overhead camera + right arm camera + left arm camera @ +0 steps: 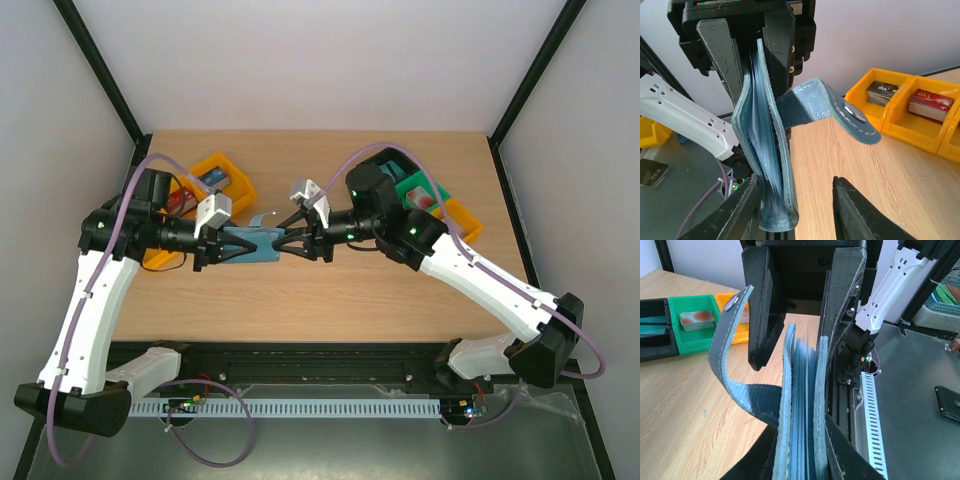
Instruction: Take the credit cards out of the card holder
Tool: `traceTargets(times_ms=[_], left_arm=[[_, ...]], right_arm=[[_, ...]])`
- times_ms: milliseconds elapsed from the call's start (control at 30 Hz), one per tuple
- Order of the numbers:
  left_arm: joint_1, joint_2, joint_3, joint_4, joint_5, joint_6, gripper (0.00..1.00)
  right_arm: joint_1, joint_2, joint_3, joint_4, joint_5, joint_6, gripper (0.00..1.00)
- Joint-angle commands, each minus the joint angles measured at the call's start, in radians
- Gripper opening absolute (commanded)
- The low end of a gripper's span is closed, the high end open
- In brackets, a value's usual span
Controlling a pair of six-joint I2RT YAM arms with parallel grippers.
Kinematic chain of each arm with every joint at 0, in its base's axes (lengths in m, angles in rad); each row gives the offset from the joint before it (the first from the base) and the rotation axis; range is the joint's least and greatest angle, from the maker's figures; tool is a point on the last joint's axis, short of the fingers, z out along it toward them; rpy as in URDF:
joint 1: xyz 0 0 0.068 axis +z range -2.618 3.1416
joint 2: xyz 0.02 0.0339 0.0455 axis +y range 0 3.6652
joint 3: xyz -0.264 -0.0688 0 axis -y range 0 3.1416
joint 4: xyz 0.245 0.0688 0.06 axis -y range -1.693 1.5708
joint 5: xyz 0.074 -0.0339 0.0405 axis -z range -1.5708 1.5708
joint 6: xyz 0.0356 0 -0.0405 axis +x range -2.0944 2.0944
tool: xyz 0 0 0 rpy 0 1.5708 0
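Clearly the card holder (250,247) is a small blue-teal wallet, darker outside and paler on its stitched inner walls, and it hangs above the wooden table (330,300) at mid-frame in the top view, between the two arms. Both wrist views show it edge-on, its two walls bowed a little apart. The credit cards (802,405) are packed upright between those walls. Only the thin blue-green edges of the clear plastic sleeves show, too close together to count. A closing tab (830,107) curls out sideways from one wall and ends in a rounded tip with a round metal snap (855,116).

The left gripper (801,450) is clamped on the holder, one black finger pressed to each outer wall; in the right wrist view it grips the end of the wallet at the top of the frame.

The right gripper (796,187) straddles the opposite end with its jaws apart. In its own view the holder lies against the finger at lower left (740,215), while the finger at lower right (855,215) stands clear, with bare table showing in the gap. The tab juts toward the right of that frame, above the clear finger. Yellow-orange bins (900,115) holding small packs sit on the table at the right edge.
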Motion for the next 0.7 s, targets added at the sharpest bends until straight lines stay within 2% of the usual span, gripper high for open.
traceTargets(times_ms=[0, 267, 533, 600, 667], left_arm=[[-0.013, -0.007, 0.017, -0.055, 0.071, 0.048, 0.02], [-0.016, -0.004, 0.012, -0.073, 0.073, 0.078, 0.02], [-0.016, 0.001, 0.003, -0.047, 0.071, 0.049, 0.02], [-0.016, 0.001, -0.001, -0.041, 0.071, 0.044, 0.02], [-0.016, 0.002, -0.002, -0.032, 0.071, 0.036, 0.02]], right_arm=[[-0.012, -0.001, 0.038, -0.05, 0.093, -0.032, 0.38], [-0.012, -0.012, 0.04, -0.071, 0.123, -0.058, 0.43], [0.016, 0.032, 0.02, 0.058, -0.017, 0.022, 0.47], [0.02, 0.034, 0.008, 0.105, -0.059, 0.048, 0.41], [0.02, 0.034, -0.003, 0.134, -0.082, 0.066, 0.26]])
